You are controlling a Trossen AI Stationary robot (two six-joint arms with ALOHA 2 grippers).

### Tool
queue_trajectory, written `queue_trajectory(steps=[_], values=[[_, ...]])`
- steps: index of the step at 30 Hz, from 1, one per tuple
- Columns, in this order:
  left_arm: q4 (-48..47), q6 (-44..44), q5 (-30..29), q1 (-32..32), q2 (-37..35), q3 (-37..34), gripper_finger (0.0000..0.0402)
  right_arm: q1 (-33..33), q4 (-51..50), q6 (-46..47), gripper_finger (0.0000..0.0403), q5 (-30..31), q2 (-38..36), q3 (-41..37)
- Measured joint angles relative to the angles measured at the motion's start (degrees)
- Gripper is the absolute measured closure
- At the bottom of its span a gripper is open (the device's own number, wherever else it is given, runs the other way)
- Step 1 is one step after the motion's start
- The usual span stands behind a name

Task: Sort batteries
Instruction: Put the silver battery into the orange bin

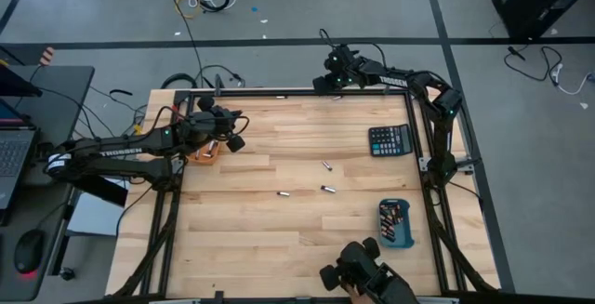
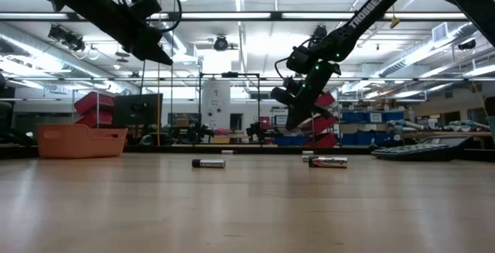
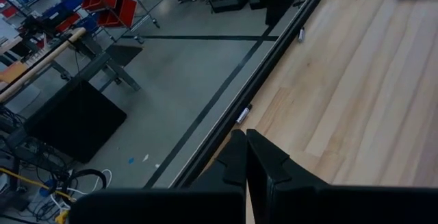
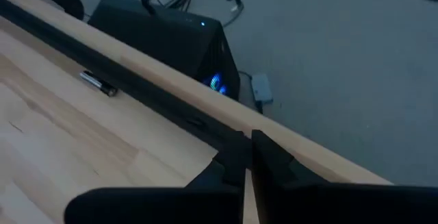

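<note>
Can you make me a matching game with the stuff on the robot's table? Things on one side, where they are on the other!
Going by the high view.

Things:
1. orange tray
2. blue tray
3. calculator
4. loose batteries

Places:
A. near the table's right edge, towards the bottom of the picture
B. out on the bare wood in the middle of the table
C. at the table's left edge, under the left gripper
D. on the right side, above the blue tray in the picture

Pairs: 1-C, 2-A, 3-D, 4-B
</note>
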Motion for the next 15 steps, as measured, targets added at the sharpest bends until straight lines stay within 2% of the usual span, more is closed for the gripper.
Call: queue_trajectory(steps=[3,5,8,12,15], values=[[0.0,0.24,0.0,0.0,0.0,0.0,0.0402,-0.04,-0.57,-3.56,0.0391,-1.49,0.0,-0.02],[-0.01,0.48,0.0,0.0,0.0,0.0,0.0402,-0.03,-1.83,-11.05,0.0389,-2.6,-0.02,0.01],[0.07,1.22,0.0,0.0,0.0,0.0,0.0402,0.44,-9.77,-21.56,0.0387,-2.46,-0.02,1.7],[0.84,1.45,0.0,0.0,0.0,0.0,0.0402,2.03,-18.44,-39.59,0.0386,4.35,-0.04,3.93],[0.89,1.45,0.0,0.0,0.0,0.0,0.0402,3.09,-20.88,-53.89,0.0382,4.39,-0.04,4.01]])
